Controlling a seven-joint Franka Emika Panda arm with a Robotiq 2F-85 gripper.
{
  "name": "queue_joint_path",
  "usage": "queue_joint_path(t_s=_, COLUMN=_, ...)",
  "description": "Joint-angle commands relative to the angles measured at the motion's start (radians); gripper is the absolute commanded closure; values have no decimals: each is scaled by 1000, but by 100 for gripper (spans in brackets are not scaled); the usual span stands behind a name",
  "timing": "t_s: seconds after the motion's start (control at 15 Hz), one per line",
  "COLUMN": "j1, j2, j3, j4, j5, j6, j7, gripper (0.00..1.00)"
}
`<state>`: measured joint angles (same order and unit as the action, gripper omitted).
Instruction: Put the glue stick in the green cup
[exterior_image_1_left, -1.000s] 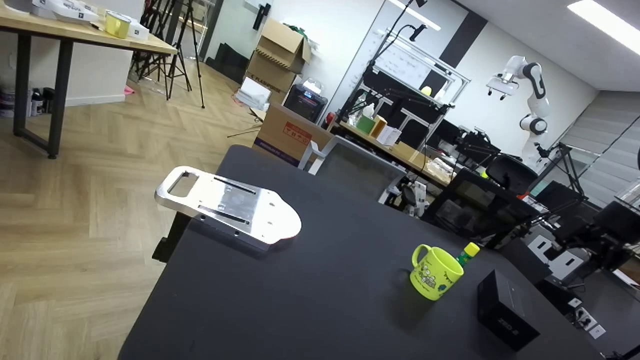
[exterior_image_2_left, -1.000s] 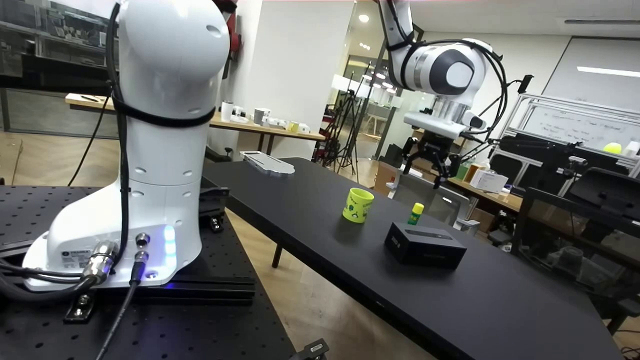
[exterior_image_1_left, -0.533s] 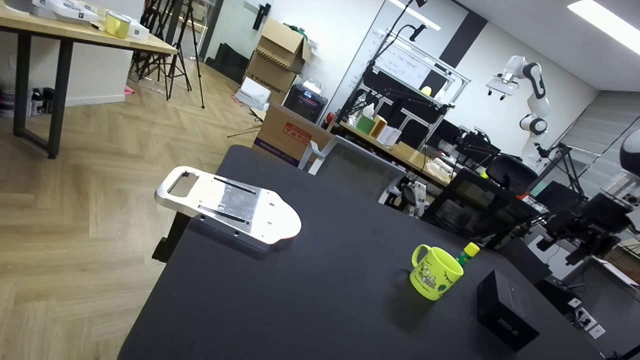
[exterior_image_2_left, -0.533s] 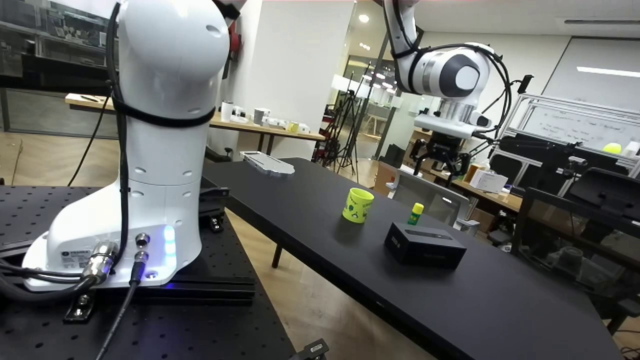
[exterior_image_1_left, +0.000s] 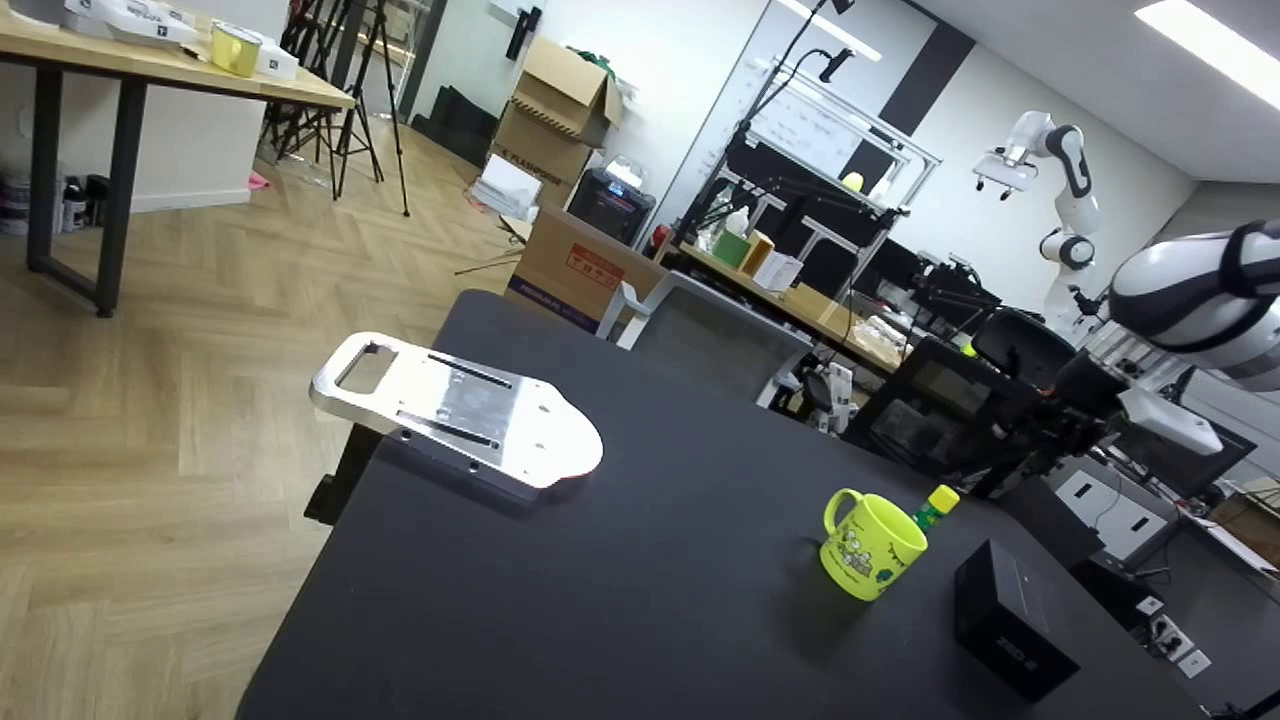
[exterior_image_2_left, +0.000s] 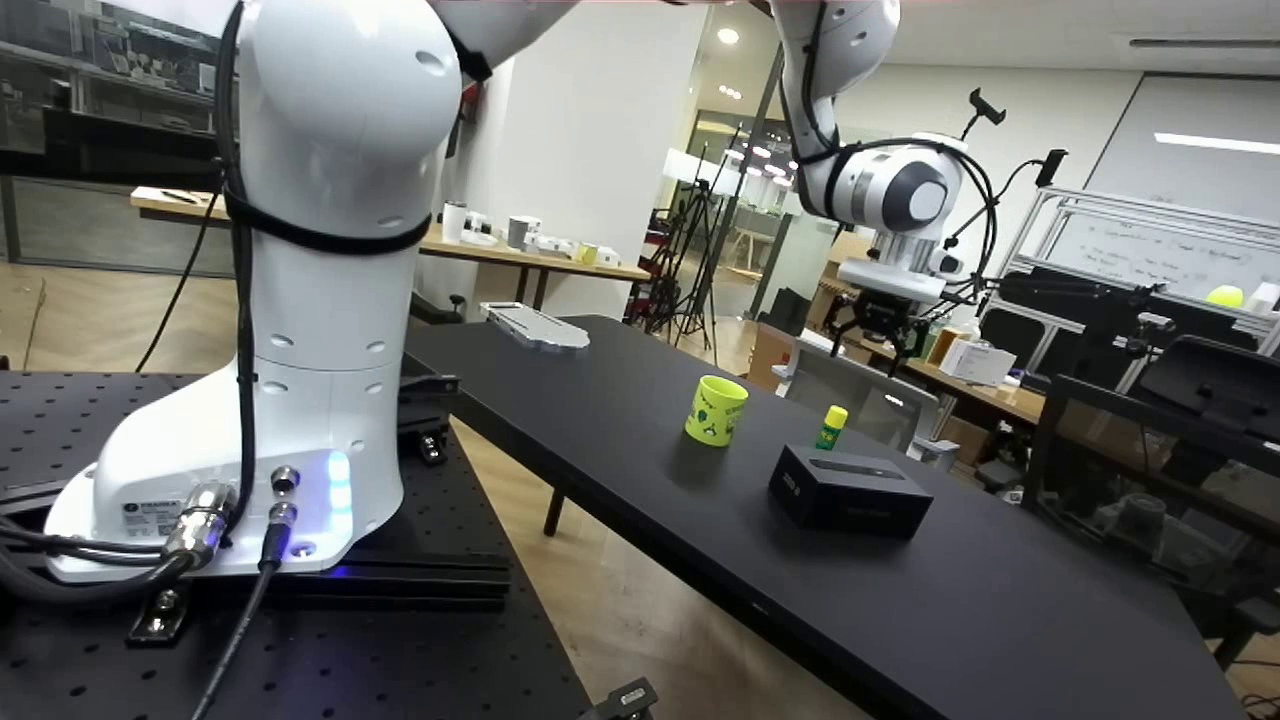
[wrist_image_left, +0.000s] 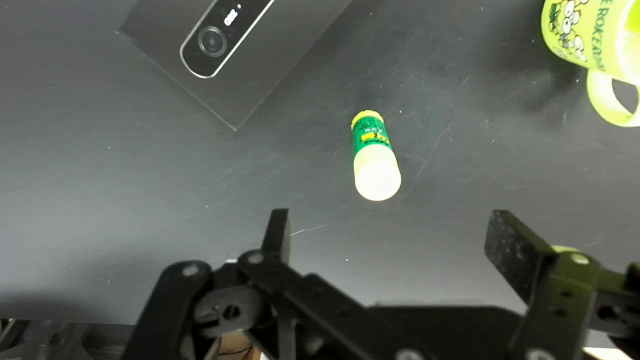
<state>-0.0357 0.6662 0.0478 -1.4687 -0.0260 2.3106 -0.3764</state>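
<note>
Glue stick (wrist_image_left: 372, 155), one smooth cylinder, stands near one glossy cup (exterior_image_2_left: 716, 411) and the counter's (exterior_image_2_left: 1000, 620) long edge; my jaws gape.

the robot's arm (exterior_image_1_left: 1200, 290) now reaches further into an exterior view, its black gripper (wrist_image_left: 388, 225) shifted along with it

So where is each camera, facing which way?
Exterior view: higher than the table, tilted, facing across it; arm at right edge.
Exterior view: near the robot base, looking past it over the table; arm and gripper show.
Wrist view: on the arm, facing down at the glue stick; fingers along bottom.
Both exterior views share green cup, glue stick, silver tool.
</note>
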Motion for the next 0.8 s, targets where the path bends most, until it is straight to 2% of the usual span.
queue_joint_path(t_s=0.0, j1=-8, j2=175, j3=16, j4=239, j5=-9, j6=-102, j7=-22, gripper=0)
queue_joint_path(t_s=0.33, j1=-14, j2=319, j3=23, j4=423, j5=-1, j6=-232, j7=-39, gripper=0)
queue_joint_path(t_s=0.67, j1=-5, j2=417, j3=29, j4=556, j5=-2, j6=-339, j7=-57, gripper=0)
queue_joint_path(t_s=0.73, j1=-2, j2=432, j3=27, j4=578, j5=-3, j6=-358, j7=-52, gripper=25)
